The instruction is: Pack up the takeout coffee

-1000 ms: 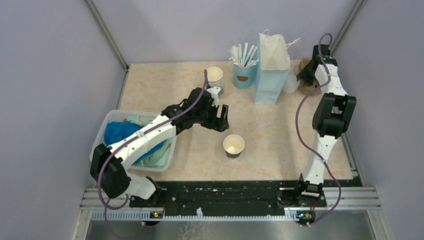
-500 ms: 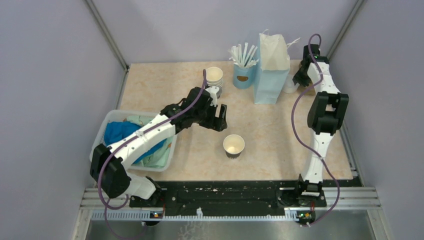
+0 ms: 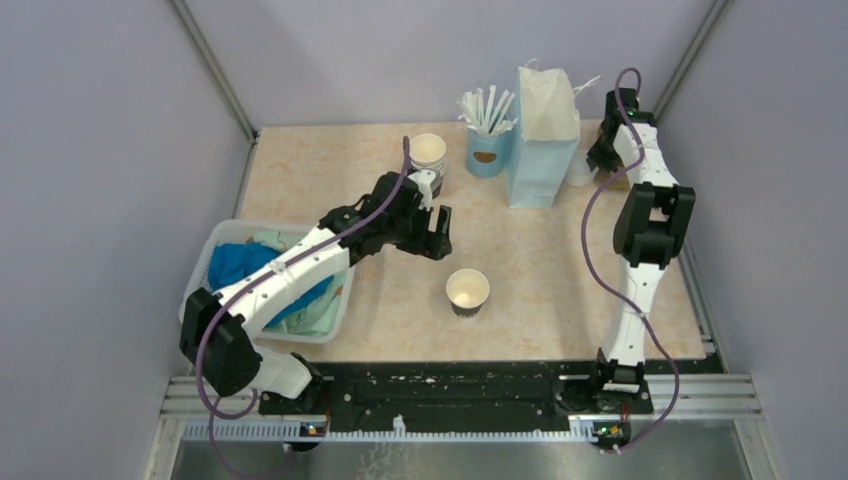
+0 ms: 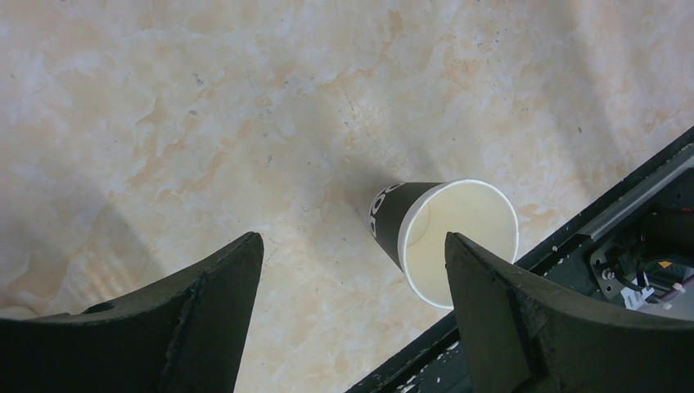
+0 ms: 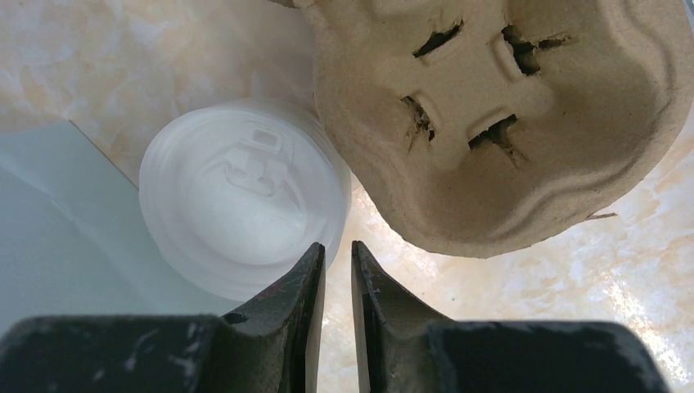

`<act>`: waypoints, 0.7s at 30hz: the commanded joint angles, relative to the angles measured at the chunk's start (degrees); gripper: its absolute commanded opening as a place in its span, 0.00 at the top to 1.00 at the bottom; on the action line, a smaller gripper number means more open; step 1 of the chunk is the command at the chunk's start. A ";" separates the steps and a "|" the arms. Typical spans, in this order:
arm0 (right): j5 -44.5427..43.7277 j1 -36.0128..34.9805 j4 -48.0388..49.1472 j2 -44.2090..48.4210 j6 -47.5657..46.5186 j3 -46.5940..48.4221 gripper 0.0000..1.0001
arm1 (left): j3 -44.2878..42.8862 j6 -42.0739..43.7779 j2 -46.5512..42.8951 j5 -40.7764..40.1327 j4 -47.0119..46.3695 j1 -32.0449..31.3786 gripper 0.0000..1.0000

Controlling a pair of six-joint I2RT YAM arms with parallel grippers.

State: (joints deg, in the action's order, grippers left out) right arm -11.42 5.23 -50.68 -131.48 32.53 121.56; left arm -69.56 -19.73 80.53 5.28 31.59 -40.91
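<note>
No lidded takeout coffee shows in any view. A lidless cream-and-black paper cup [image 3: 467, 290] stands upright in the middle of the table. My left gripper [image 3: 438, 232] hangs open just up and left of it. In the left wrist view the cup [image 4: 458, 237] sits by the right finger, with nothing between the jaws of the gripper [image 4: 352, 246]. At the far right my right gripper [image 3: 600, 160] points down beside a stack of white lids [image 5: 241, 192]. Its jaws [image 5: 337, 250] keep only a narrow gap with bare table in it, and the left fingertip overlaps the lids' edge.
A brown pulp cup carrier [image 5: 507, 123] lies right of the lids. A light blue paper bag [image 3: 545, 135] stands at the back, beside a blue cup of white sticks [image 3: 487, 150] and stacked paper cups [image 3: 428, 155]. A white bin of cloths [image 3: 225, 240] sits left.
My right arm has shifted slightly left and down, and its jaws have narrowed. The left arm has crept slightly left and stays open.
</note>
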 commanded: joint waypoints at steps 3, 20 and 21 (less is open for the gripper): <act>-1.07 -0.40 0.15 -1.22 -0.54 2.70 0.82 | -2.72 0.91 0.00 -0.14 -0.59 0.39 0.12; -1.93 -0.88 -0.75 -1.94 -0.54 4.27 0.96 | -2.10 1.68 -0.85 0.48 -0.37 1.09 0.12; -2.06 -0.92 -0.93 -1.86 -0.56 4.48 0.97 | -2.13 1.77 -0.82 0.52 -0.34 1.16 0.12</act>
State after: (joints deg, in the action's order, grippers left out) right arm -12.14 4.97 -51.00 -133.78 32.51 122.43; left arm -70.28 -19.29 80.53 5.30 31.68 -40.12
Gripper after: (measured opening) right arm 0.045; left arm 0.876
